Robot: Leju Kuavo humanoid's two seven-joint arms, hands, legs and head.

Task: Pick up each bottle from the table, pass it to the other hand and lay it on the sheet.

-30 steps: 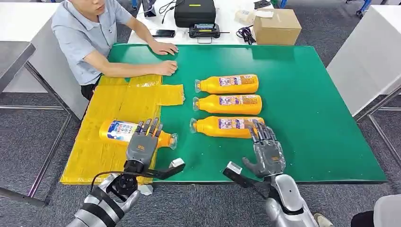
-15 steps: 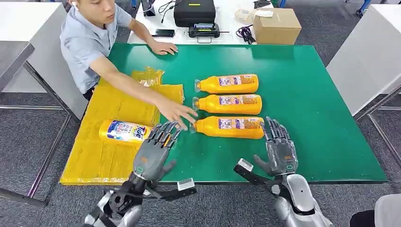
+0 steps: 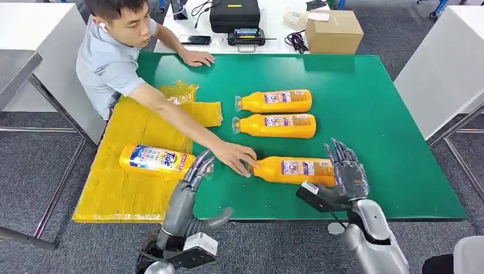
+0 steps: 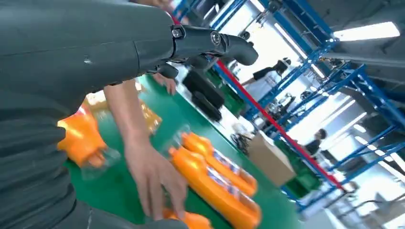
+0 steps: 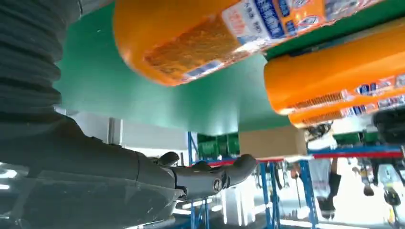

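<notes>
Green matting covers the bench (image 3: 394, 142), and a yellow sheet (image 3: 122, 182) lies over its left part, with white tables and a cardboard box (image 3: 334, 31) behind.

At the near edge the right hand (image 3: 345, 171) stands with its fingers spread and upright, just at the base end of the nearest bottle (image 3: 294, 169); it holds nothing, and I cannot tell if the fingers touch the bottle. The left hand (image 3: 191, 180) is also released, fingers straight and apart, beside the neck of the bottle on the sheet (image 3: 157, 160), which is already laid down there.

The main risk, as I judge it, is the person's hand (image 3: 234, 155), which rests at the cap end of the nearest bottle, between the two robot hands. If the right hand closes now, the bottle may be pushed against this hand or roll away, because it lies on its round side. The left hand is near the person's forearm too, so a reach across could strike it.

Each bottle is orange plastic with a clear cap and a blue and white label, lying flat. Two more bottles (image 3: 274, 101) (image 3: 275, 125) wait farther back on the green, parallel and near each other. They look smooth, so a loose grasp could slip during the handover.
</notes>
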